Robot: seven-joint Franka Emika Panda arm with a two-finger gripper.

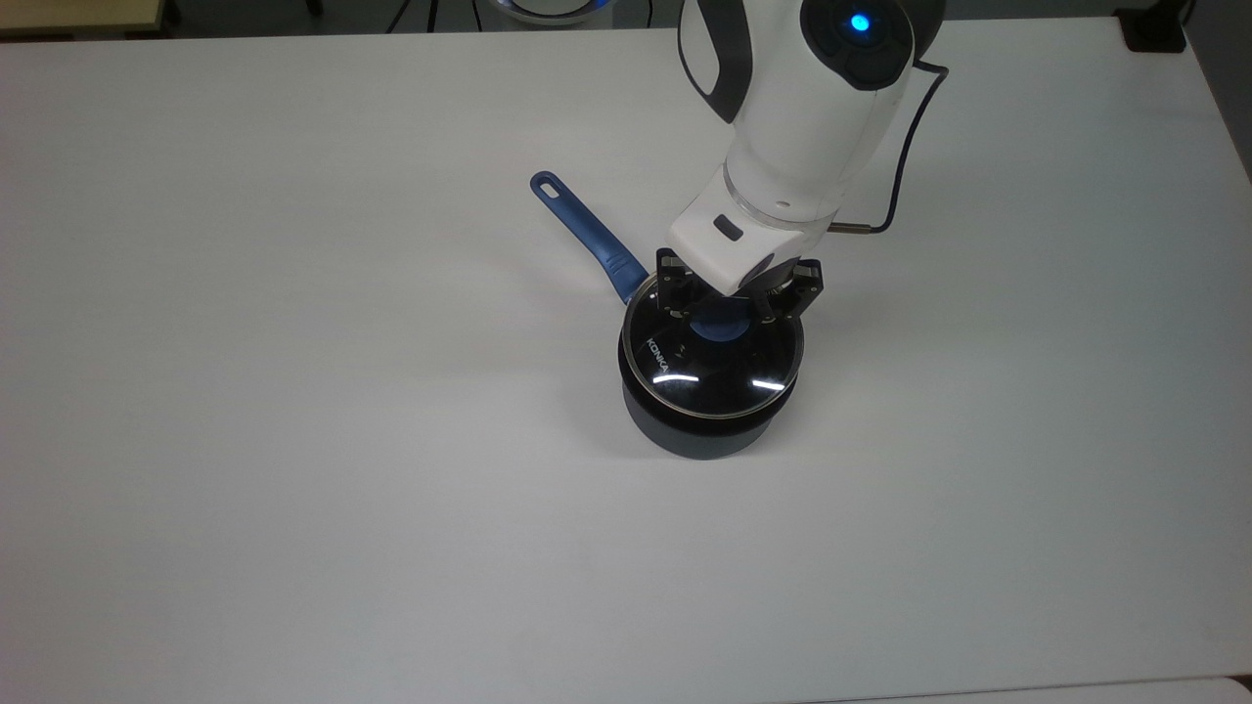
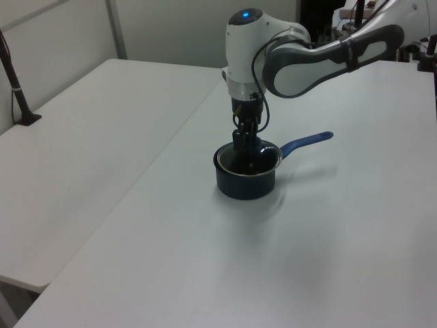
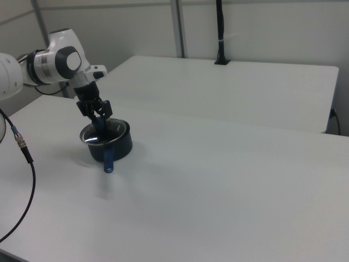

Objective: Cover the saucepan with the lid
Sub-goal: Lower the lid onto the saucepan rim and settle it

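Observation:
The dark saucepan [image 1: 699,435] stands near the table's middle in the top view, its blue handle [image 1: 587,230] pointing to the upper left. The glass lid [image 1: 712,376] is slightly tilted and off-centre over the saucepan's rim, white lettering at its left edge. My gripper [image 1: 729,313] comes down from above and is shut on the lid's blue knob [image 1: 719,330]. In the left view the gripper [image 2: 244,145] stands upright over the saucepan [image 2: 244,183]. In the right view the saucepan [image 3: 117,146] sits under the gripper [image 3: 98,117], handle [image 3: 108,158] toward the camera.
A black cable [image 1: 895,147] loops from my wrist in the top view. A second white table [image 2: 82,123] adjoins on the left view's left, with a black post [image 2: 17,89] at its far edge. A dark box [image 1: 1154,29] sits at the top view's upper right corner.

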